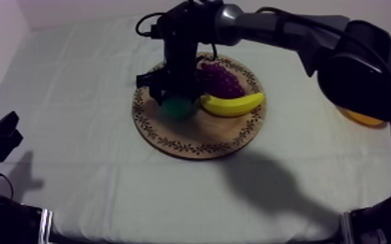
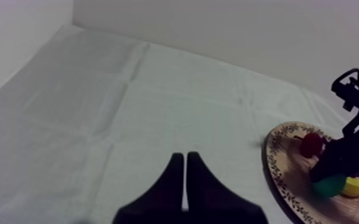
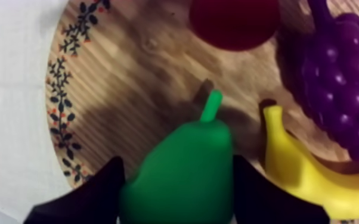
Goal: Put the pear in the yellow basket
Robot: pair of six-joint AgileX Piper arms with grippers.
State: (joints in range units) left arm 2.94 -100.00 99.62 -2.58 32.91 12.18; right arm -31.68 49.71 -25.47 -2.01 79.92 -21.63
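Note:
A green pear [image 3: 182, 179] lies on the round wooden board [image 3: 116, 89] with its stem towards the small red fruit [image 3: 232, 21]. My right gripper [image 3: 176, 164] reaches down over the board's left half [image 1: 191, 139], and its black fingers press both sides of the pear [image 1: 177, 107], shut on it. A banana [image 1: 232, 104] lies just right of the pear, with purple grapes [image 1: 221, 81] behind it. My left gripper [image 2: 185, 158] is shut on nothing, low at the table's left [image 1: 6, 126]. From there the pear [image 2: 328, 186] sits under the other arm's gripper.
The yellow basket [image 1: 365, 119] peeks out at the table's right edge, mostly hidden behind my right arm. Open cloth stretches left of and in front of the board. A wall rises behind the table.

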